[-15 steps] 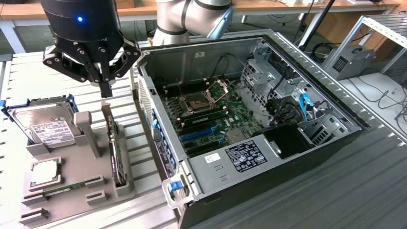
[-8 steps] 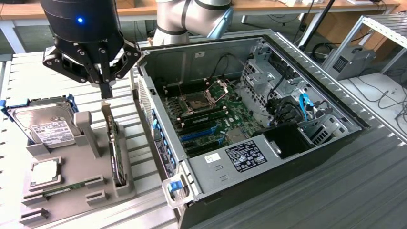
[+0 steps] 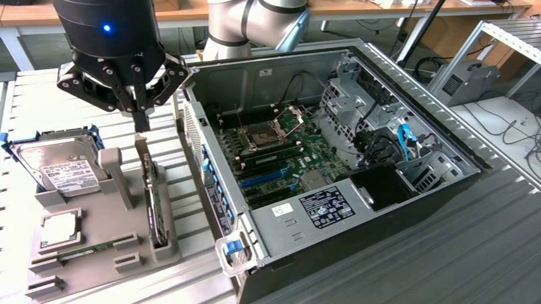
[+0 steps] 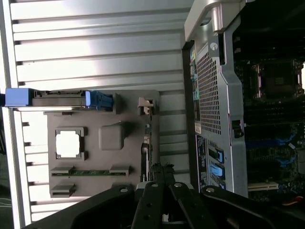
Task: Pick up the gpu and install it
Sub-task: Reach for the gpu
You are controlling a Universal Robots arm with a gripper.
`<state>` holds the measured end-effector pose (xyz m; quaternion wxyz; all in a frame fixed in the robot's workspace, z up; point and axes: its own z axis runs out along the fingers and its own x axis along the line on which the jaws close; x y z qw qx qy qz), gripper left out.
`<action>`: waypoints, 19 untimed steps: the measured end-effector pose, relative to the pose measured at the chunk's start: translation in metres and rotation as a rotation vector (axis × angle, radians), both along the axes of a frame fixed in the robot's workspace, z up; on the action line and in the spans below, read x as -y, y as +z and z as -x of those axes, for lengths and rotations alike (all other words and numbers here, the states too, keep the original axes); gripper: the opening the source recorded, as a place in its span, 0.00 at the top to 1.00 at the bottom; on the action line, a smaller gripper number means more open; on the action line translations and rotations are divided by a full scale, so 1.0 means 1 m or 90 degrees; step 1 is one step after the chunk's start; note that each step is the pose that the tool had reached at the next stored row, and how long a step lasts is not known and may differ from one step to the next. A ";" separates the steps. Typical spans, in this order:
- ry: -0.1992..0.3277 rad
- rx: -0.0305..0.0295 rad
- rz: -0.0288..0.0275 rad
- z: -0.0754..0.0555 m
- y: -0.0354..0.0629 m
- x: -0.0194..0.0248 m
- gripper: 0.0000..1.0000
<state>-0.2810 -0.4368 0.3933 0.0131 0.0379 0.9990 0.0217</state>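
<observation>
Tool: the tool (image 3: 141,125) hangs straight above the grey holder (image 3: 127,244), at the end where the hard drive sits. Its two fingers are drawn together with no gap between them.
Contact: the fingertips are well above the gpu's silver bracket. They do not pinch it but only meet above it.
gpu: the gpu (image 3: 149,190) stands on edge in the long slot on the holder's side nearest the computer case. Its bracket end is upright under the tool and the green board runs down the slot. In the wrist view it appears as a thin line along that same edge of the holder.
Hard drive: the hard drive (image 3: 59,166) sits in a blue carrier and leans in the holder's end, on the side away from the case.
Processor: a silver square chip (image 3: 59,229) lies in a recess in the holder's flat middle.
Memory stick: a narrow green stick (image 3: 85,248) lies flat in a slot near the holder's other end.
Computer case: the computer case (image 3: 253,82) lies just beside the holder, open side up, with the motherboard (image 3: 279,152) in view inside.
Tabletop: the slatted metal tabletop (image 3: 473,253) carries both the holder and the case.
</observation>
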 end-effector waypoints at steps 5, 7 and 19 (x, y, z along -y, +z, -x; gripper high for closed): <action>0.000 0.0000 0.0000 0.000 0.0000 0.0014 0.89; 0.000 0.0000 0.0000 0.000 0.0000 0.0019 0.89; 0.000 0.0000 0.0000 0.000 0.0000 0.0049 0.89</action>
